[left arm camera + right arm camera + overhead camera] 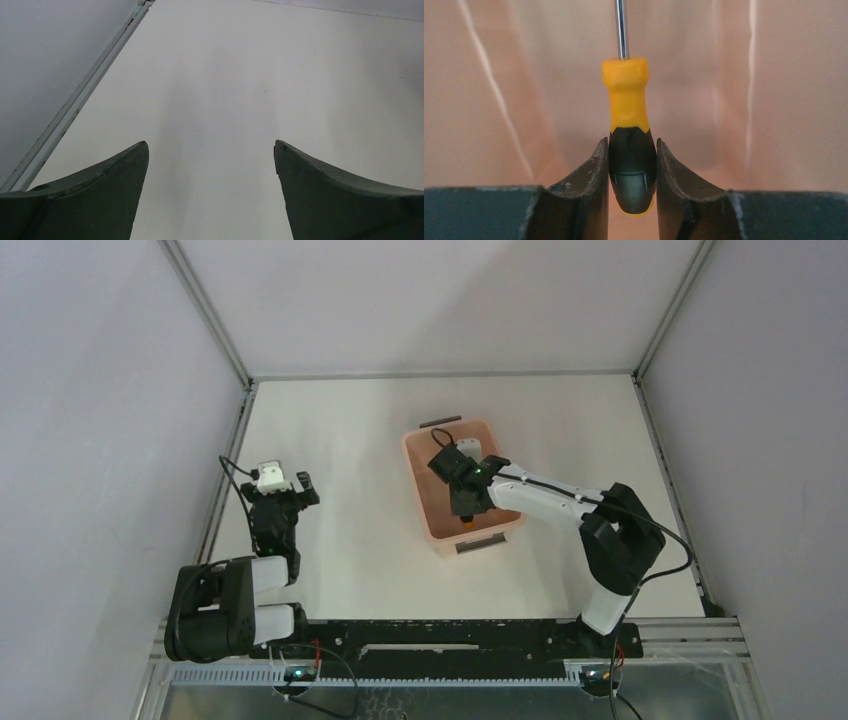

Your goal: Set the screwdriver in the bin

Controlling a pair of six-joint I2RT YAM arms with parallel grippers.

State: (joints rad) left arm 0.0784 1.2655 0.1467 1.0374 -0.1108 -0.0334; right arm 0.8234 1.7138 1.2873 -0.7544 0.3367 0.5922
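The pale pink bin [415, 485] stands mid-table with a dark grey handle on each short end. My right gripper [466, 502] is down inside the bin. In the right wrist view it [631, 141] is shut on the black rear part of the screwdriver [626, 100] handle. The orange part and the thin metal shaft point away from me over the pink bin floor [774, 100]. A bit of orange [467, 524] shows below the gripper in the top view. My left gripper [290, 482] is open and empty at the table's left, far from the bin; its jaws [211, 146] stand wide apart over bare table.
A metal frame rail [75, 102] runs along the table's left edge close to my left gripper. Grey walls enclose the table on the left, back and right. The bin's near handle [478, 545] faces the arm bases.
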